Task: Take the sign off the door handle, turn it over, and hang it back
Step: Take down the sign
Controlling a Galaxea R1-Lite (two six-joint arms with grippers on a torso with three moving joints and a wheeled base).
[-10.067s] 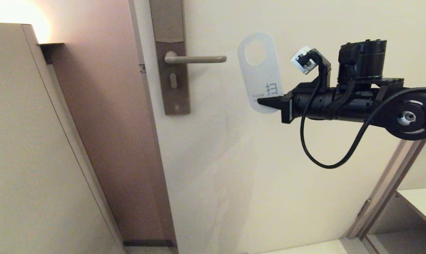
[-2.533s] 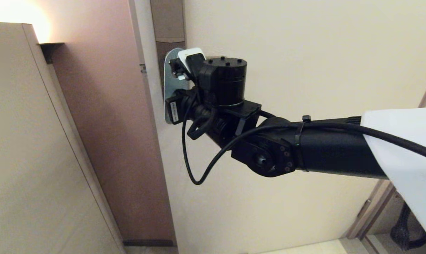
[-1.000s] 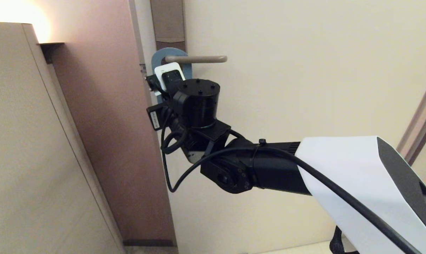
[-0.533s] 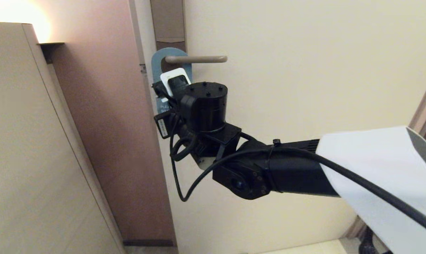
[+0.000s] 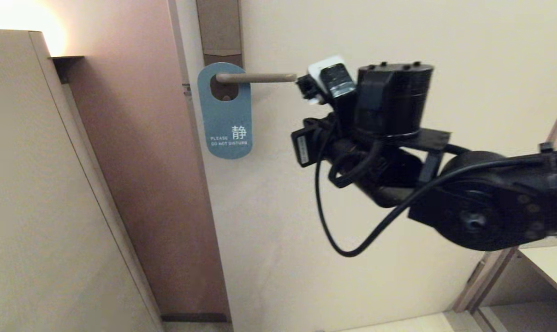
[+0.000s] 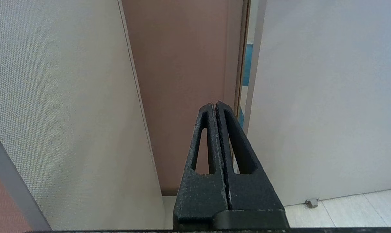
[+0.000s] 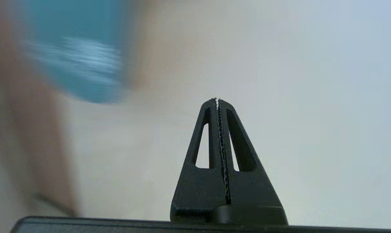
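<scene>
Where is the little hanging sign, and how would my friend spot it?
Find the big cream door and the brown plate near its left edge. A straight grey door handle sticks out from it, and the sign hangs on it: a blue rounded card with white words, PLEASE DO NOT DISTURB.

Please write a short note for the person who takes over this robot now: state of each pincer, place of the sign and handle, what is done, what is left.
Right pincer: shut, empty, beside the door, clear of the sign.
Left pincer: shut, empty, parked low, idle.
Sign: hangs on the door handle, close to the backplate, blue DO NOT DISTURB face outward.
Done: sign turned over and hung.
Left: only bring the right arm to rest, it seems.
</scene>
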